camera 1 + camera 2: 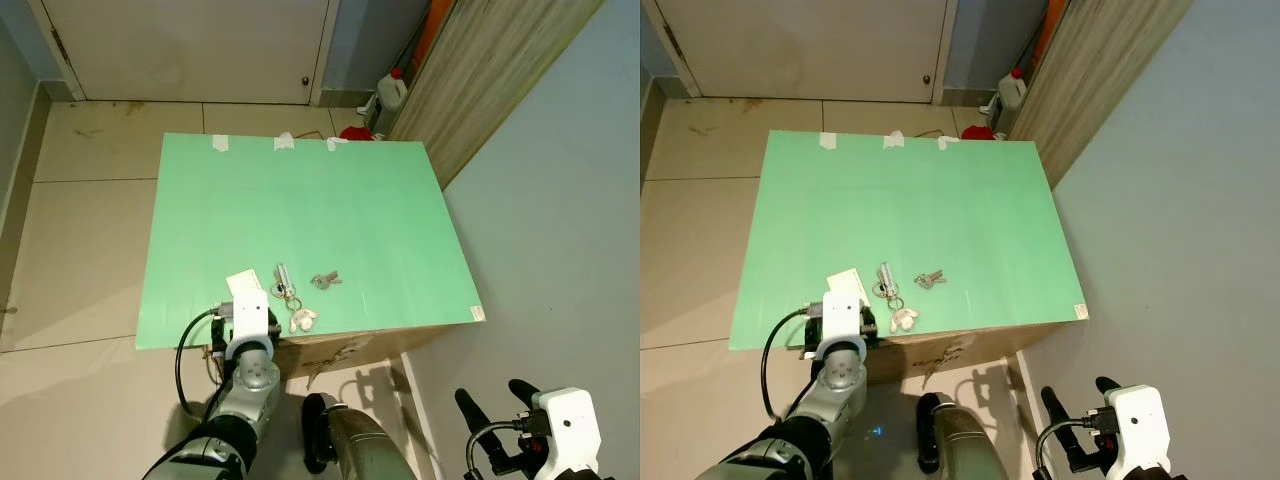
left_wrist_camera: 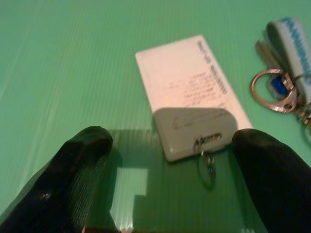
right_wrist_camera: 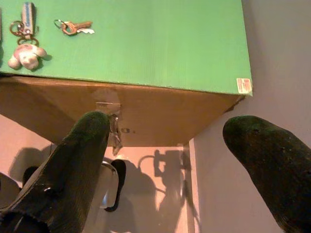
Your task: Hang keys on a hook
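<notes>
left gripper (image 2: 170,160) wide open, low over the green board's (image 1: 300,190) near edge | white tag (image 2: 192,94) dead ahead, long axis along the fingers | keys (image 1: 326,281) to its right | hook (image 3: 112,127) seemingly on box front | right gripper (image 3: 170,145) open, farther

Left hand (image 2: 170,160) finger bases cut off by frame edge; white tag's (image 2: 192,94) print unreadable.

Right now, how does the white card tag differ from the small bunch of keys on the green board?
The white card tag is flat, rectangular and pale with printed lines; the small bunch of keys is thin metal. The tag lies just ahead of the open left claw; the keys lie farther to the robot's right, beyond the strap keyring. Both rest flat on the green board.
</notes>
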Tool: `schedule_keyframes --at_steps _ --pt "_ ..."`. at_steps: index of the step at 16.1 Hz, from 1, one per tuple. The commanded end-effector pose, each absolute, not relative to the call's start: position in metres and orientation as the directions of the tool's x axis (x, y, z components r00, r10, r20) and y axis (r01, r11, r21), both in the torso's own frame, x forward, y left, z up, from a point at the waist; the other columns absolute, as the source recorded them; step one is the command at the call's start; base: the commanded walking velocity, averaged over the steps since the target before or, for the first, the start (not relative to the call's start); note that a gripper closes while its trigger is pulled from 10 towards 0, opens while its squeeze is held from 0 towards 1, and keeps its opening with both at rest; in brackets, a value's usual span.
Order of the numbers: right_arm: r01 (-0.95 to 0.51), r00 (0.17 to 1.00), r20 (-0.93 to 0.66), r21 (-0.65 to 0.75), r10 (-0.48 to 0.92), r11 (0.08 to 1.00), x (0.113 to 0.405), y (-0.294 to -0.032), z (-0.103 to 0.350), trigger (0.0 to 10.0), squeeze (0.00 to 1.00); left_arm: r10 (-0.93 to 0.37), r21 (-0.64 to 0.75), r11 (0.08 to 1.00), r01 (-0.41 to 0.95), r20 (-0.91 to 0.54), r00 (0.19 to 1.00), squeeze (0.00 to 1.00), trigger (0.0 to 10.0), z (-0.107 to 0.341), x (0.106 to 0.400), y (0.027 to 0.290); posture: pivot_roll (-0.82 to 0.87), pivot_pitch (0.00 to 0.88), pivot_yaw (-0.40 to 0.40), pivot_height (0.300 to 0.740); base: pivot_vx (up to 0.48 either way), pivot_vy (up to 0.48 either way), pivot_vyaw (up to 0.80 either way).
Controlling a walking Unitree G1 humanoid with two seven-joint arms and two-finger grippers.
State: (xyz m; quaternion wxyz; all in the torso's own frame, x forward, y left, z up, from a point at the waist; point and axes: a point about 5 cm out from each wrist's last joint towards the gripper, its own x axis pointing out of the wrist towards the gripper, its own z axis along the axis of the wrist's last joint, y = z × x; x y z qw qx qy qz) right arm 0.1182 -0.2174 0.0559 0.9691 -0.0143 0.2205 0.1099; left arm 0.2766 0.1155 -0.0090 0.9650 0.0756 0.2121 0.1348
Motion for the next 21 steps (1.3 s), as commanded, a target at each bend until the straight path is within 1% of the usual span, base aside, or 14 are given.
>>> schedule_keyframes --at_steps 1,2,3,4,7,9,10,12,13,14,15,19,20,21 --pt "-0.195 0.871 -0.458 0.010 0.178 0.981 0.114 -0.223 0.055 10.0 0.00 0.249 0.198 0.964 -0.180 -0.420 0.873 0.00 9.4 -0.015 0.270 0.106 -0.37 0.249 -0.183 0.740 0.000 0.000 0.00" --pt "-0.194 0.870 -0.460 0.010 0.177 0.981 0.114 -0.222 0.055 10.0 0.00 0.248 0.193 0.964 -0.180 -0.425 0.871 0.00 9.4 -0.016 0.269 0.106 -0.37 0.250 -0.182 0.740 0.000 0.000 0.00" --pt "-0.192 0.868 -0.464 0.011 0.175 0.981 0.113 -0.222 0.054 10.0 0.00 0.246 0.184 0.966 -0.182 -0.435 0.866 0.00 9.0 -0.017 0.269 0.105 -0.38 0.250 -0.182 0.740 0.000 0.000 0.00" --pt "-0.192 0.868 -0.465 0.012 0.175 0.981 0.113 -0.222 0.055 10.0 0.00 0.244 0.180 0.967 -0.182 -0.437 0.866 0.00 8.9 -0.017 0.269 0.105 -0.38 0.251 -0.182 0.740 0.000 0.000 0.00" --pt "-0.190 0.866 -0.469 0.013 0.174 0.982 0.114 -0.221 0.055 10.0 0.00 0.230 0.146 0.972 -0.183 -0.455 0.860 0.00 8.0 -0.017 0.269 0.098 -0.38 0.251 -0.181 0.740 0.000 0.000 0.00" --pt "-0.192 0.866 -0.467 0.013 0.176 0.981 0.115 -0.219 0.057 10.0 0.00 0.225 0.140 0.974 -0.180 -0.454 0.862 0.00 7.9 -0.016 0.269 0.096 -0.38 0.252 -0.179 0.740 0.000 0.000 0.00" --pt "-0.193 0.867 -0.466 0.013 0.177 0.981 0.115 -0.216 0.059 10.0 0.00 0.224 0.139 0.974 -0.180 -0.455 0.862 0.00 6.7 -0.016 0.270 0.097 -0.38 0.251 -0.178 0.740 0.000 0.000 0.00" --pt "-0.193 0.868 -0.464 0.014 0.177 0.981 0.112 -0.214 0.062 10.0 0.00 0.225 0.140 0.974 -0.180 -0.456 0.861 0.00 0.8 -0.016 0.270 0.097 -0.38 0.252 -0.178 0.740 0.000 0.000 0.00" --pt "-0.192 0.868 -0.464 0.015 0.177 0.981 0.111 -0.214 0.063 10.0 0.00 0.227 0.142 0.973 -0.182 -0.457 0.860 0.00 1.0 -0.016 0.270 0.098 -0.38 0.252 -0.178 0.740 0.000 0.000 0.00" --pt "-0.192 0.867 -0.465 0.016 0.177 0.981 0.110 -0.213 0.063 10.0 0.00 0.232 0.142 0.972 -0.186 -0.460 0.857 0.00 1.4 -0.016 0.270 0.098 -0.38 0.252 -0.177 0.740 0.000 0.000 0.00" --pt "-0.189 0.864 -0.471 0.017 0.174 0.982 0.108 -0.215 0.061 10.0 0.00 0.240 0.140 0.970 -0.196 -0.471 0.849 0.00 1.3 -0.017 0.270 0.101 -0.38 0.252 -0.177 0.740 0.000 0.000 0.00" --pt "-0.179 0.856 -0.489 0.017 0.165 0.984 0.108 -0.224 0.050 10.0 0.00 0.244 0.138 0.970 -0.202 -0.488 0.838 0.00 1.4 -0.019 0.269 0.104 -0.38 0.255 -0.179 0.740 0.000 0.000 0.00" --pt "-0.178 0.855 -0.492 0.017 0.163 0.984 0.108 -0.225 0.048 10.0 0.00 0.244 0.138 0.970 -0.201 -0.489 0.837 0.00 1.1 -0.019 0.269 0.104 -0.39 0.255 -0.179 0.740 0.000 0.000 0.00" --pt "-0.177 0.854 -0.494 0.017 0.162 0.984 0.109 -0.226 0.046 10.0 0.00 0.236 0.134 0.972 -0.195 -0.489 0.840 0.00 0.0 -0.019 0.270 0.104 -0.39 0.257 -0.179 0.740 0.000 0.000 0.00"
